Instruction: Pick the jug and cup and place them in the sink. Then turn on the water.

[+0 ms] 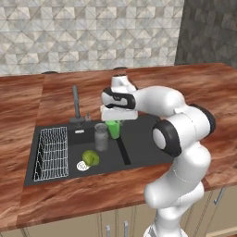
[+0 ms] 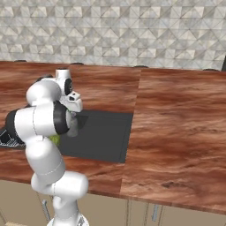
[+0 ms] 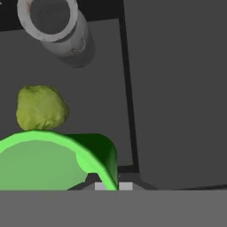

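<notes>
The claw [image 1: 114, 124] hangs over the sink [image 1: 139, 143], pointing down, with its fingers closed on the rim of the cup [image 1: 114, 129]. The bright green cup hangs directly beneath the claw, upright, above the dark basin floor; whether its bottom touches the floor cannot be told. In the hand view the cup's open mouth [image 3: 48, 162] sits right at the claw, one wall of the rim pinched at the bottom of the picture.

The jug [image 1: 101, 136] stands upright on the sink floor just beside the claw, on the faucet side, close to the cup but apart from it. From the hand view its round open neck [image 3: 48, 20] lies beyond the cup. A lumpy yellow-green fruit [image 1: 91, 158] rests on the sink floor between cup and jug in the hand view [image 3: 41, 107], near the round drain [image 1: 83, 165].

The slim dark faucet [image 1: 76, 102] rises from the back edge of the sink, past the jug from the claw. The white wire rack [image 1: 51, 153] fills the sink's far end, well apart from the claw. The wood-grain tabletop [image 1: 194, 88] surrounds the basin.
</notes>
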